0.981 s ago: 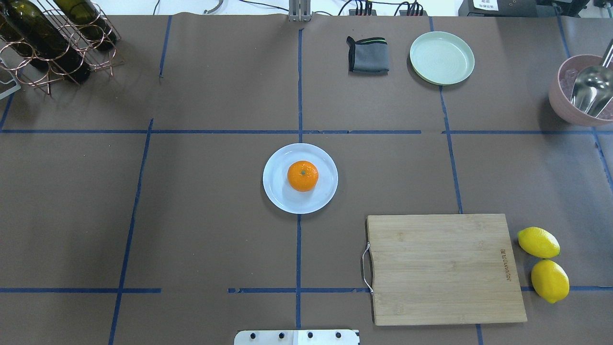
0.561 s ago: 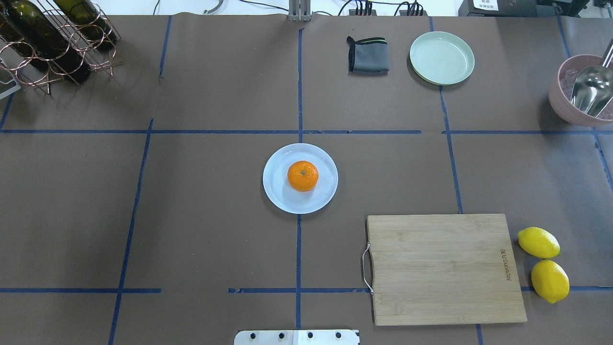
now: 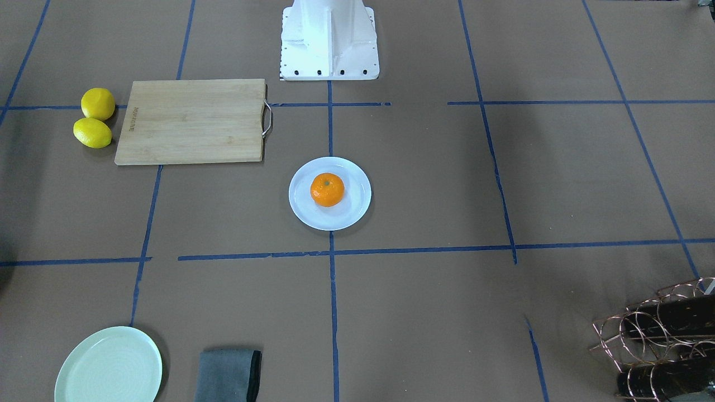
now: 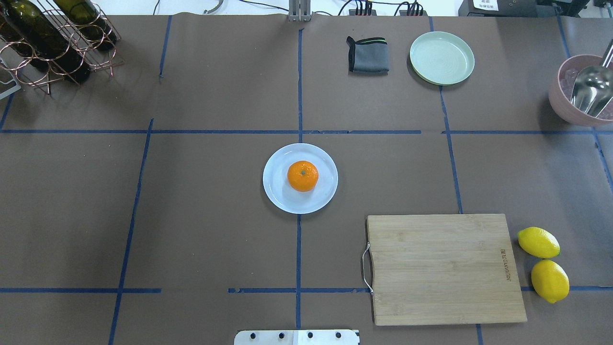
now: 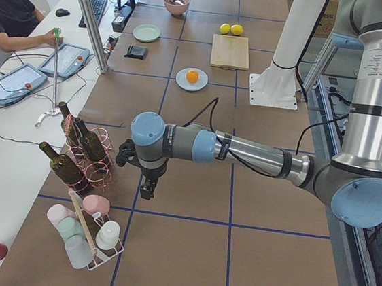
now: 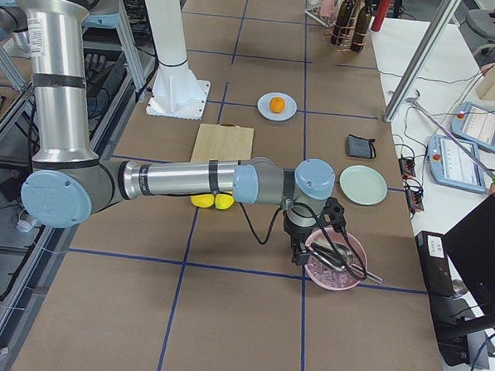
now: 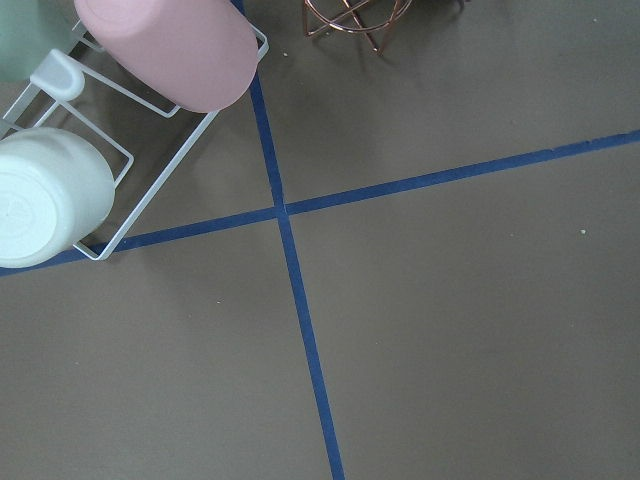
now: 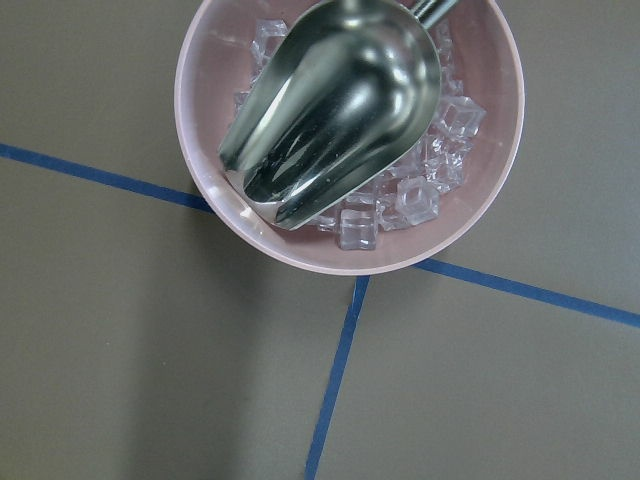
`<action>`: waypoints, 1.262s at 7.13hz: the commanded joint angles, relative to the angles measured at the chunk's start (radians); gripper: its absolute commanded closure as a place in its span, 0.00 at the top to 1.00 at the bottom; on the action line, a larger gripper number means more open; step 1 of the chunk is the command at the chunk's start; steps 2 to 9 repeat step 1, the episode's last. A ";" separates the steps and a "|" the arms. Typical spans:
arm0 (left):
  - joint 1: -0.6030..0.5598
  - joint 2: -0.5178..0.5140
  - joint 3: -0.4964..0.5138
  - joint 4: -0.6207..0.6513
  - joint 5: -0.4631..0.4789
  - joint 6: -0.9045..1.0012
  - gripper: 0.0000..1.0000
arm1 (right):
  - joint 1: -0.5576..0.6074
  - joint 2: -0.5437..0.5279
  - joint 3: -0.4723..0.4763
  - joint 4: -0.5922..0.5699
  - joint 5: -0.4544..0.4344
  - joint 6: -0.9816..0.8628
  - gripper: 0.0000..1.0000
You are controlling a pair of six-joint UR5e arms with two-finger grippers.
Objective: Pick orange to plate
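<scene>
The orange sits stem-up in the middle of the white plate at the table's centre, also seen from the front as the orange on the plate. Neither gripper shows in the overhead or front view. In the exterior left view my left gripper hangs high over the table beside the wine rack, far from the plate. The exterior right view has my right gripper next to the pink bowl, also far from the plate. I cannot tell whether either one is open or shut.
A wooden cutting board with two lemons beside it lies near right. A mint-green plate and grey cloth sit far right. A pink bowl holds ice and a metal scoop. Wine rack far left; cup rack.
</scene>
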 commanded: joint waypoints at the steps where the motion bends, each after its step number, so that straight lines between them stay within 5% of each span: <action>1: 0.000 -0.010 0.032 0.000 0.000 -0.005 1.00 | 0.000 0.003 0.004 0.000 0.000 0.001 1.00; 9: 0.000 -0.010 0.032 0.000 0.000 -0.005 1.00 | 0.000 0.003 0.004 0.000 0.000 0.001 1.00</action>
